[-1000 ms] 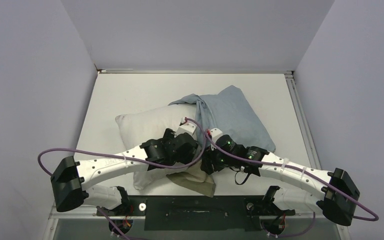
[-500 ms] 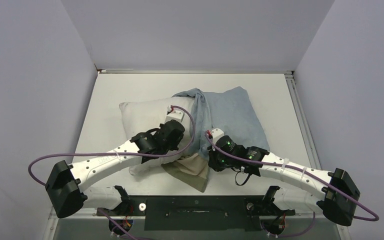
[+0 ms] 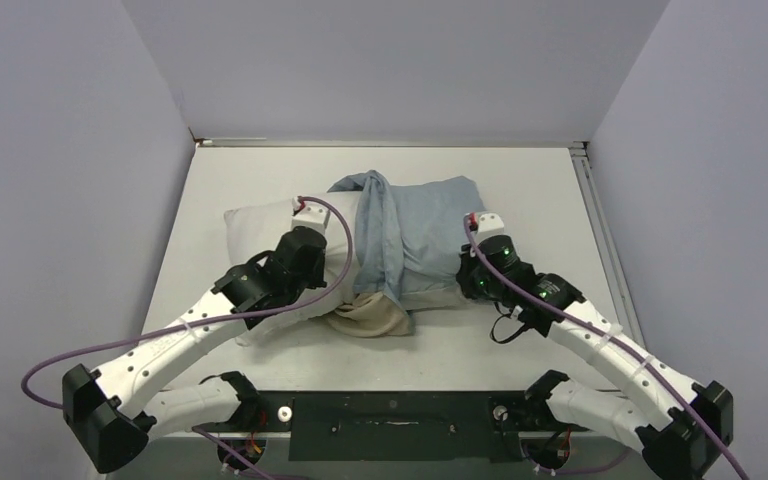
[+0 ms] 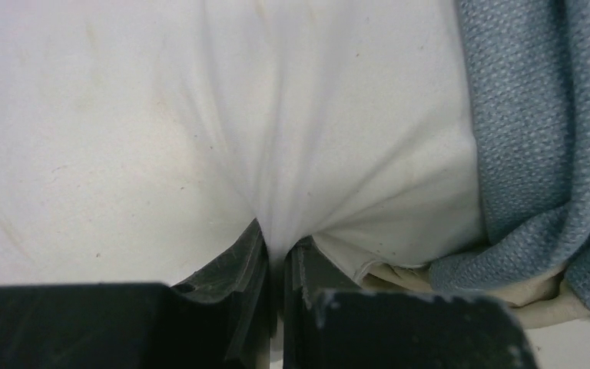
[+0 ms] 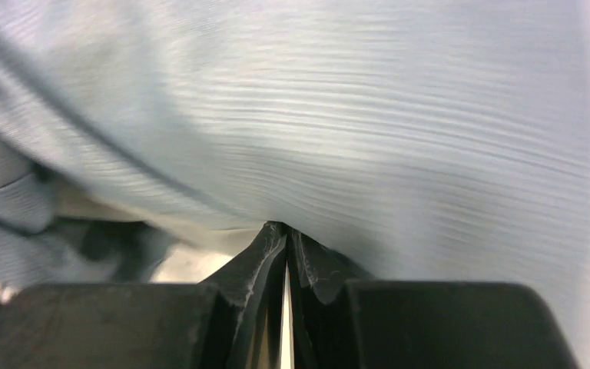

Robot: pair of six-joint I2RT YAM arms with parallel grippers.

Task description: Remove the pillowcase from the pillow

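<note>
The pillow lies crosswise, its bare left half pinched by the left gripper. The pillowcase sheathes the right half — the right gripper nips its near edge, so it likely must slide rightward.

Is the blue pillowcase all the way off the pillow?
No, the pillowcase covers the right half of the pillow in the top view.
</note>
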